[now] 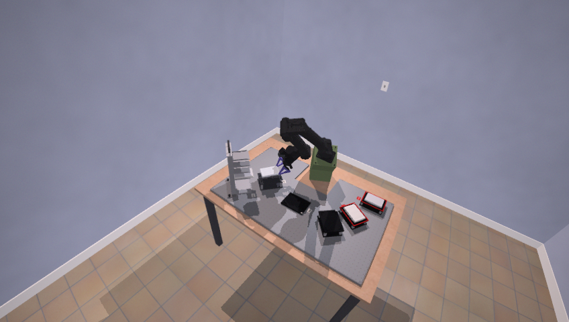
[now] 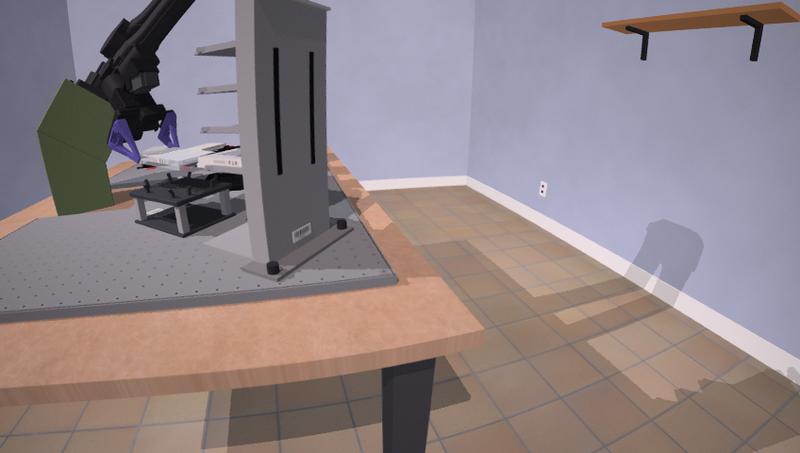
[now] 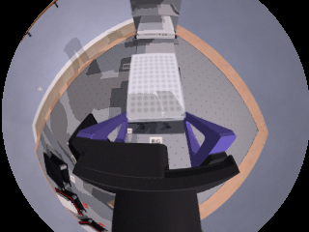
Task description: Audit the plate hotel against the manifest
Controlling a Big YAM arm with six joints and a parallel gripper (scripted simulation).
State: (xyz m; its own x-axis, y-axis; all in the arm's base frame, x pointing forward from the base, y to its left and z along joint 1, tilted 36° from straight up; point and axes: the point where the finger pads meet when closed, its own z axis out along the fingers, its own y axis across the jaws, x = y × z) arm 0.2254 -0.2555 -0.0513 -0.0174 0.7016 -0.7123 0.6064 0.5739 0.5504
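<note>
My gripper is shut on the near end of a white well plate. It holds the plate level, a little above a black raised nest whose locator pins stand bare. The plate's far end points at the grey plate hotel. In the exterior view another white plate lies in the hotel's bottom slot, and the shelves above look thin and bare from the side. I cannot read any ID label.
Two red-rimmed nests at the right each hold a white plate. Two black nests stand mid-deck. The green arm base stands behind the raised nest.
</note>
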